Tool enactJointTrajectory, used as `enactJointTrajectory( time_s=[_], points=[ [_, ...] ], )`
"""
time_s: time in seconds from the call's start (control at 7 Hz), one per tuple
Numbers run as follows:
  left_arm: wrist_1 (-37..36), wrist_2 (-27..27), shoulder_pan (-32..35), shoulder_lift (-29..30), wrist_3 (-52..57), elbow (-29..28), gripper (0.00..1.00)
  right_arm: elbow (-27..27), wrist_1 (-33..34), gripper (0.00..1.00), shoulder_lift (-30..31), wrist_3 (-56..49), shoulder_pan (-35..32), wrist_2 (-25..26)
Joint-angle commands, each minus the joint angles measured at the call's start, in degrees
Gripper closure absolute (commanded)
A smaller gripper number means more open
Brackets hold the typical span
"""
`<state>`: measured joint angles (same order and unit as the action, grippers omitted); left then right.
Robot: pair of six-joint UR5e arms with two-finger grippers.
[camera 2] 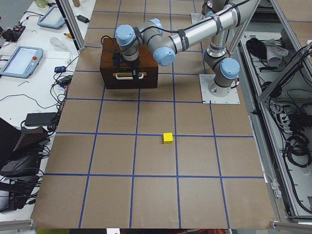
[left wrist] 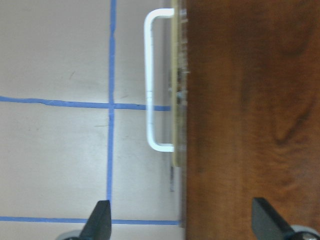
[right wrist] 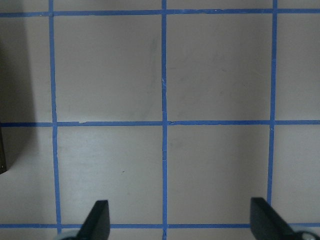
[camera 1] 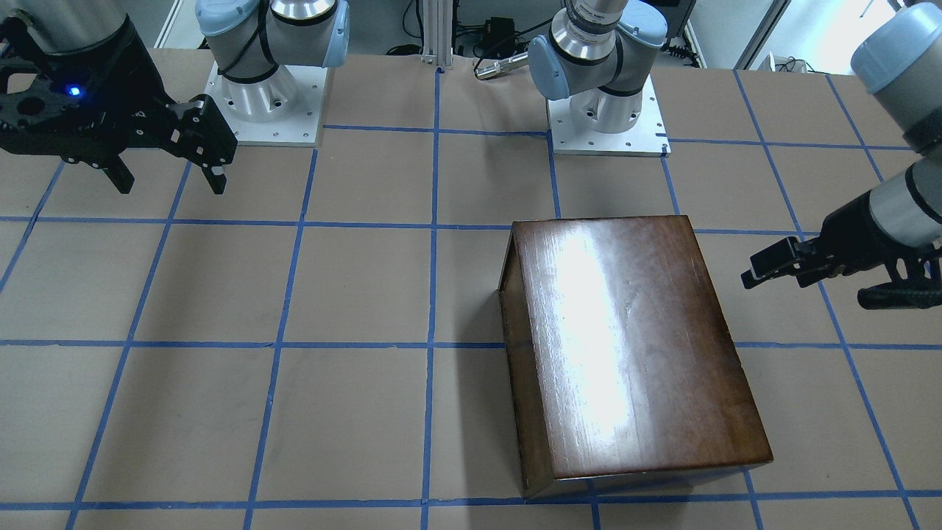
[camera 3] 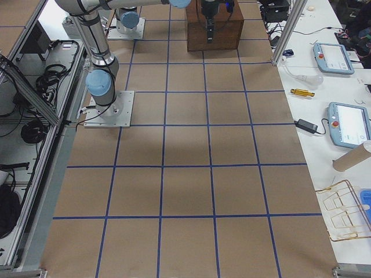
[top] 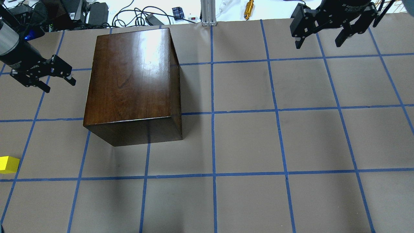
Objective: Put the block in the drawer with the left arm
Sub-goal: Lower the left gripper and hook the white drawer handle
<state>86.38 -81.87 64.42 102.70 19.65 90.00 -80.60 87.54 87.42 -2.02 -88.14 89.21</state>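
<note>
left pincer [top: 59,85]: wide open, nothing in it, hanging right over the handle [left wrist: 150,80] edge of the box [top: 129,74] | right pincer [top: 318,43]: open too, empty, above the surface [top: 245,142] | block [top: 9,164]: sat on the surface, well apart from the box and both pincers | drawer [camera 2: 129,80]: shut, flush with the box

Table cover [top: 245,142]: my table wears flat brown paper.
Tape grid [top: 212,129]: blue lines mark my paper into squares.
Brass tool [top: 249,5]: lies past the table's far edge, near my aluminium post [top: 207,13].
Cables [top: 136,14]: my black loops, tangled on the white bench.
Teach pendants [camera 3: 333,58]: I count two, lying screen-up on that bench.
Wire frame [camera 3: 342,211]: near my cardboard tube [camera 3: 353,157].
</note>
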Motion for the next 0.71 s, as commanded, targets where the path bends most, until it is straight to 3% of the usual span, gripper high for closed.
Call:
enactJointTrajectory(
  time_s=[0.0, 0.57],
  points=[
    [-3.0, 2.1, -0.1, 3.0, -0.1, 0.9, 0.00, 0.0, 0.0, 0.00, -0.1, 0.0, 0.0, 0.0],
    [-6.0, 4.0, -0.1, 4.5, 0.0, 2.5, 0.00, 0.0, 0.0, 0.00, 0.0, 0.0, 0.1, -0.1]
  ],
)
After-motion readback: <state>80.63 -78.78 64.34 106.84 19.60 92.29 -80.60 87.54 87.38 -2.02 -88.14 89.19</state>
